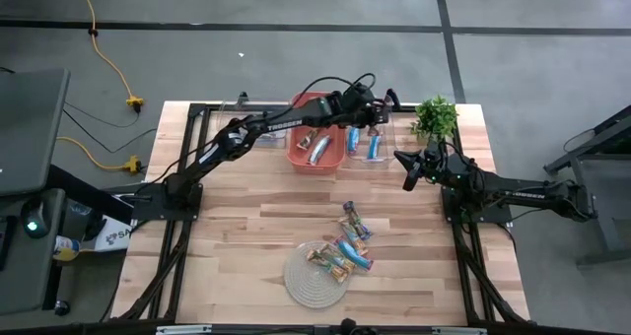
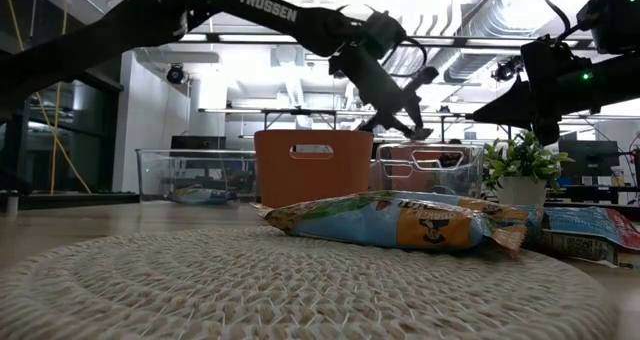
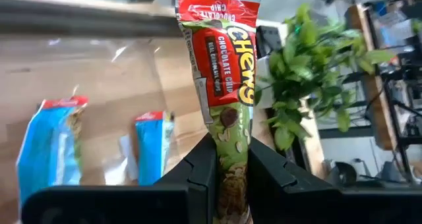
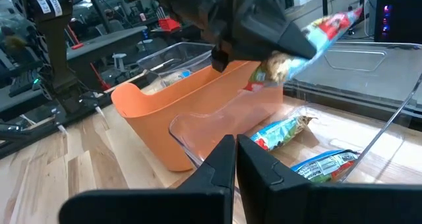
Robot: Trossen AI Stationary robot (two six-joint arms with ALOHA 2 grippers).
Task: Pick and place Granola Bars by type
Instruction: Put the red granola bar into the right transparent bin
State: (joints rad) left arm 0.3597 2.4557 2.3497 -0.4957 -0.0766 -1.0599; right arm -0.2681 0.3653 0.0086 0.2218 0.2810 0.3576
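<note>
My left gripper (image 3: 231,141) is at the table's far side, above the clear bin (image 1: 364,160), and is shut on a red-and-green Chewy granola bar (image 3: 224,66). Two blue bars (image 3: 49,145) lie flat in that bin. The orange bin (image 1: 299,150) beside it holds a few bars. More bars (image 1: 355,222) lie on the table and on the rope mat (image 1: 301,281). My right gripper (image 4: 236,159) is shut and empty. It hovers near the plant and points at the bins. My left gripper pinches the Chewy bar between its two fingers at one end (image 3: 229,128). The bar runs lengthwise along the fingers, and its red crimped end (image 3: 217,6) sticks out past the fingertips. It is lifted clear, above the clear bin.
A potted plant (image 1: 435,116) stands at the far right corner, close to the clear bin. Another clear bin (image 2: 195,175) sits left of the orange one. Bare wood (image 1: 237,217) lies between the bins and the mat. A dark frame rims the table.
</note>
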